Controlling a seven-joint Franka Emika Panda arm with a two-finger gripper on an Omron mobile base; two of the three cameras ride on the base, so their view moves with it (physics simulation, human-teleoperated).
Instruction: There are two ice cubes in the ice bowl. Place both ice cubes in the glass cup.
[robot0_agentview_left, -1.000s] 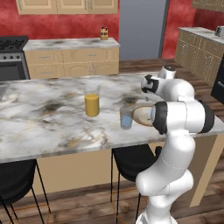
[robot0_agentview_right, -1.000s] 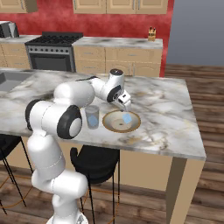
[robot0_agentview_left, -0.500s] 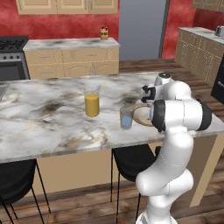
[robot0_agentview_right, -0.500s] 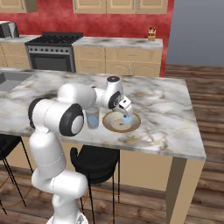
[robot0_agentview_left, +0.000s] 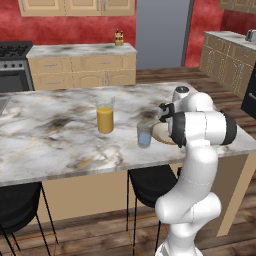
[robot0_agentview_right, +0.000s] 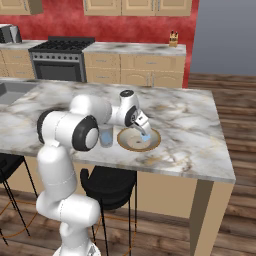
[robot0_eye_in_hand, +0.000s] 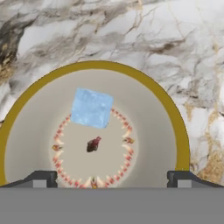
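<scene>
Gripper (robot0_eye_in_hand: 112, 177) dropped lower over your bowl (robot0_eye_in_hand: 175, 118) vs prev frame, fingers spread wide, empty; one ice cube (robot0_eye_in_hand: 91, 108) inside, cup (robot0_agentview_right: 106, 136) beside.

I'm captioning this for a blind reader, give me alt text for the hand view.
One pale-blue ice cube lies in the tan-rimmed ice bowl on the marble counter, seen from above. The gripper hovers over it, jaws wide open, holding nothing.
</scene>
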